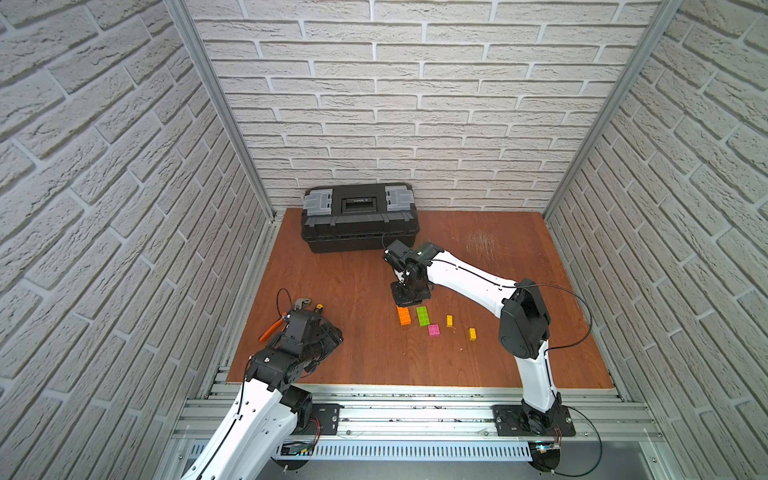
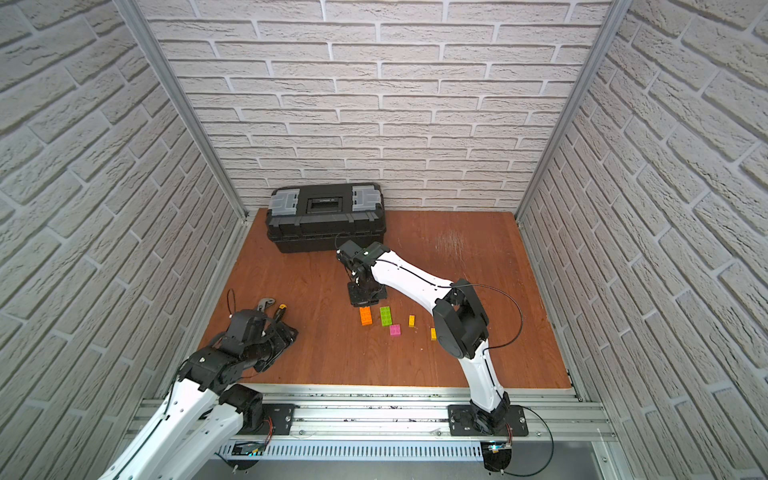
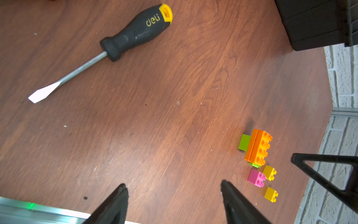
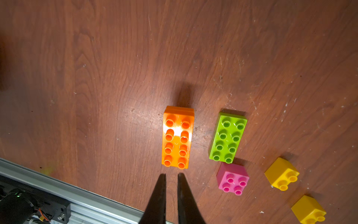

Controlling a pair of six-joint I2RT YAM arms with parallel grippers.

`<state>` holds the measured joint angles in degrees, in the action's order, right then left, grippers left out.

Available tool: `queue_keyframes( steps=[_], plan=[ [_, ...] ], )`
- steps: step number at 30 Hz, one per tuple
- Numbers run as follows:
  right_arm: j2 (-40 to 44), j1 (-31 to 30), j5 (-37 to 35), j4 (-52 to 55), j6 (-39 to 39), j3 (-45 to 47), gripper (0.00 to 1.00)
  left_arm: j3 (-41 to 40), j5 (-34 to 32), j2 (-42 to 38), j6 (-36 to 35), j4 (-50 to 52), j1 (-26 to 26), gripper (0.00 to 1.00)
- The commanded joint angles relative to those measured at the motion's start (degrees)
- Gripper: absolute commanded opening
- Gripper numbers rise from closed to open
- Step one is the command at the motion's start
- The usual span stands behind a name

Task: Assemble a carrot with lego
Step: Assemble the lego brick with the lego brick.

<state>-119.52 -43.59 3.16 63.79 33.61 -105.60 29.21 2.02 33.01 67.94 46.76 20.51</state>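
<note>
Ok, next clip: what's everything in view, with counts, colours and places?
toolbox: 1, black with grey latches, back of table
adjustable wrench: 1, orange handle, table's left side
screwdriver: 1, black handle, yellow end, beside the wrench
orange bricks: apparently 2 stacked, orange, mid-table
lime-green brick: 1, lime-green, beside the orange stack
pink brick: 1, pink, by the green brick's near end
yellow bricks: 2, yellow, apart, right of the pink one
table: 1, reddish-brown wood
left end effector: 1, black, open, empty, over table's left side
right end effector: 1, black, nearly closed, empty, just behind the orange bricks
</note>
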Motion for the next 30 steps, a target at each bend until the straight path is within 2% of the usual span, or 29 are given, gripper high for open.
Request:
queue_keyframes(
  steps=[1,16,24,30],
  plan=[
    [-1.2,-0.1,1.1,-1.9,-0.1,1.0,0.14,1.2,0.1,0.3,-0.9,0.4,-0.5,0.78],
    [-6.3,-0.3,1.9,-4.9,0.6,3.8,0.12,1.1,0.3,1.2,-1.3,-0.1,-0.5,0.78],
    [-4.1,-0.3,1.9,-6.2,0.9,4.8,0.12,0.7,0.3,0.3,-0.9,0.3,-0.5,0.78],
    [-0.8,0.1,2.0,-4.9,0.3,2.3,0.12,0.8,0.3,0.4,-0.9,0.3,-0.6,0.78]
  ],
)
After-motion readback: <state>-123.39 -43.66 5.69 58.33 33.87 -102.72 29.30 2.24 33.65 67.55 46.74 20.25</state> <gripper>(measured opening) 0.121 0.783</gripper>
